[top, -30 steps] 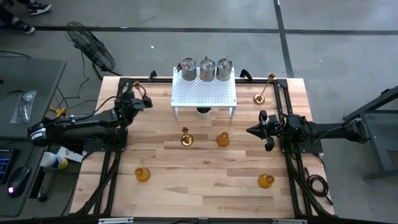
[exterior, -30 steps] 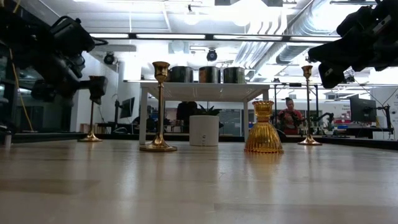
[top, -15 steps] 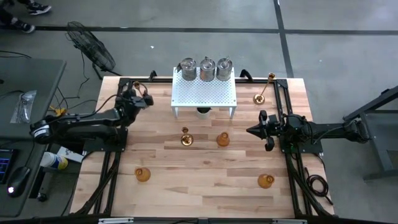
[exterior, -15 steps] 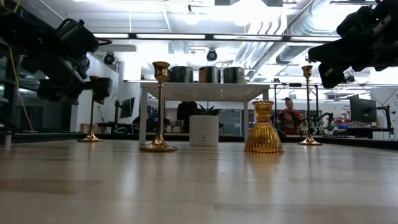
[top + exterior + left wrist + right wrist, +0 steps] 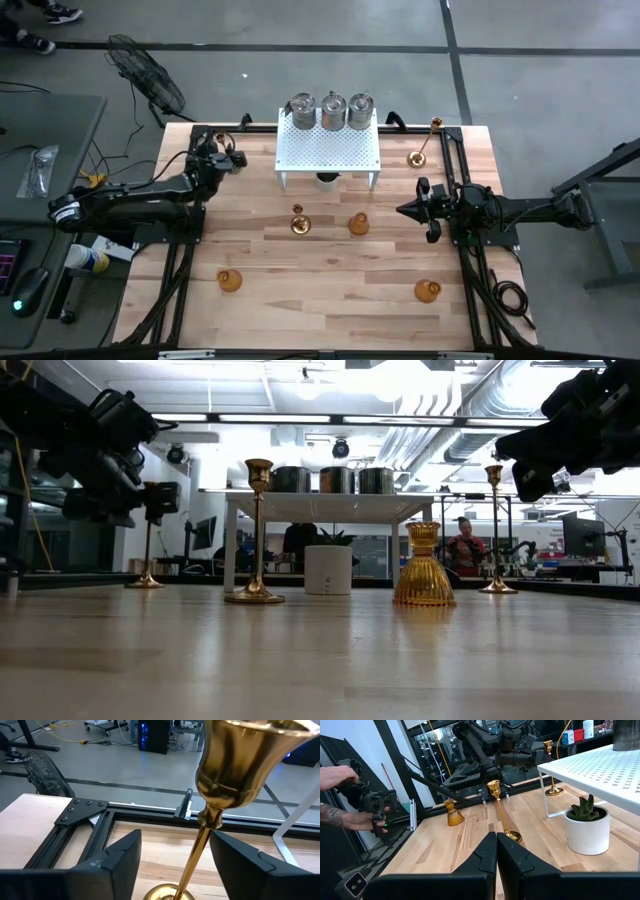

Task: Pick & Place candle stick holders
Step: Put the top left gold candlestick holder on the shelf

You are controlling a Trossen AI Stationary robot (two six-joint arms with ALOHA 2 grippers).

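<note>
brass first: high view has the white rack (image 5: 329, 150) at the table's back middle with three grey jar holders (image 5: 332, 110) on top. left gripper (image 5: 236, 158) sits off the rack's left end, over a slim candlestick (image 5: 221, 134) at the back left corner. another brass candlestick (image 5: 299, 222) stands in front of the rack, an amber holder (image 5: 358, 224) beside it. right gripper (image 5: 405, 211) waits well to the rack's front right.

low view: left gripper (image 5: 160, 499) hangs level with the top of that corner candlestick (image 5: 147, 555), whose base rests on the table; contact is probably none, but hard to tell here.

left wrist view: fingers (image 5: 120, 860) about half open and closing either side of the candlestick stem (image 5: 192, 857), not touching it, cup just above them.

right wrist view: right gripper (image 5: 496, 851) fingers pressed together, holding nothing. a potted plant (image 5: 585, 824) sits under the rack (image 5: 600, 767).
</note>
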